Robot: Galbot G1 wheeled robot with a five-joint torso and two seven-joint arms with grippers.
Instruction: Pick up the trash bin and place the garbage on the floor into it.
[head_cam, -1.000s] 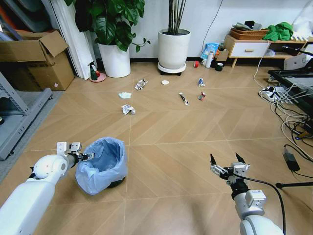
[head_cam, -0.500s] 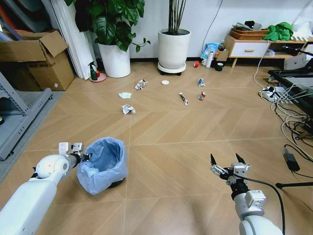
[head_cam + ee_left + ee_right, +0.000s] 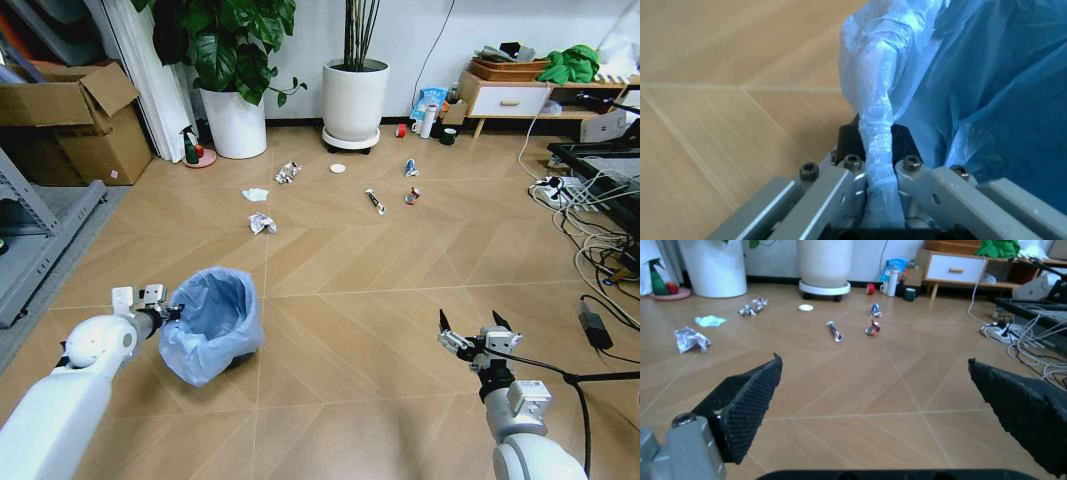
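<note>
Chevron wood floor (image 3: 380, 300); left gripper (image 3: 170, 313) pinches trash bin (image 3: 212, 325) crinkly liner; right gripper (image 3: 478, 324) spread, empty.

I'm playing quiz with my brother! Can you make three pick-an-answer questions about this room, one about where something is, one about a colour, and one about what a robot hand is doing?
1. Where does the white round lid lie?
A) in the bin
B) on the floor near the tall white planter
C) on the shelf

2. What colour is the bag lining the trash bin?
A) light blue
B) red
C) black

3. What is the left gripper doing?
A) hanging open
B) holding a can
C) clamped on the bin's bag rim

Answers: 1 B, the lid sits on the wood floor just before the planter. 2 A, the crinkly bag is pale blue. 3 C, the left wrist view shows bag plastic pinched between the fingers; the right gripper stands open.
</note>
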